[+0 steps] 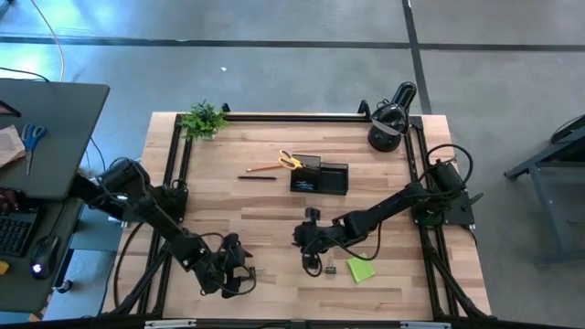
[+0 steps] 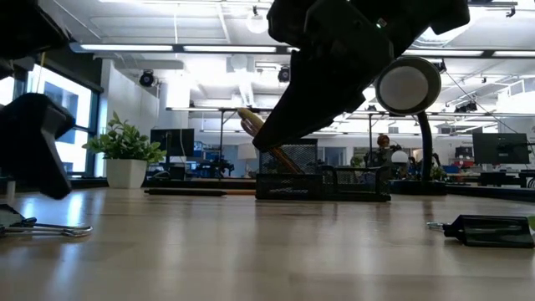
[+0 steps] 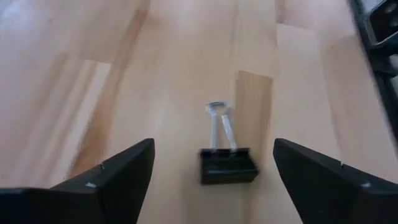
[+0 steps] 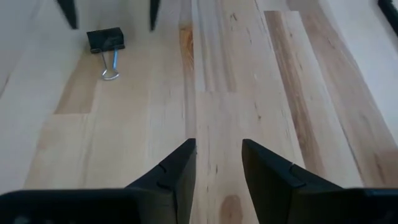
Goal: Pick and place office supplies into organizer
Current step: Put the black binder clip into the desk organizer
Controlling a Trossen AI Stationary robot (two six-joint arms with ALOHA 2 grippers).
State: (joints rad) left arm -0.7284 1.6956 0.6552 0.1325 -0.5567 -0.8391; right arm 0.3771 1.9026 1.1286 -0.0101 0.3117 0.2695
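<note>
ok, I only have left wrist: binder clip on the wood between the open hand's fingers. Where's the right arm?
Observer: Right hand hovers low over mid-table, facing your clip, with only bare wood in the narrow gap between its fingers.
Operator: Any other clips out?
Observer: Yes, a second binder clip lies beside the lime-green sticky-note pad, on the right arm's side.
Operator: And the organizer?
Observer: The organizer sits toward the far middle of the table. An orange pencil and a black pen lie on the wood just left of it.
</note>
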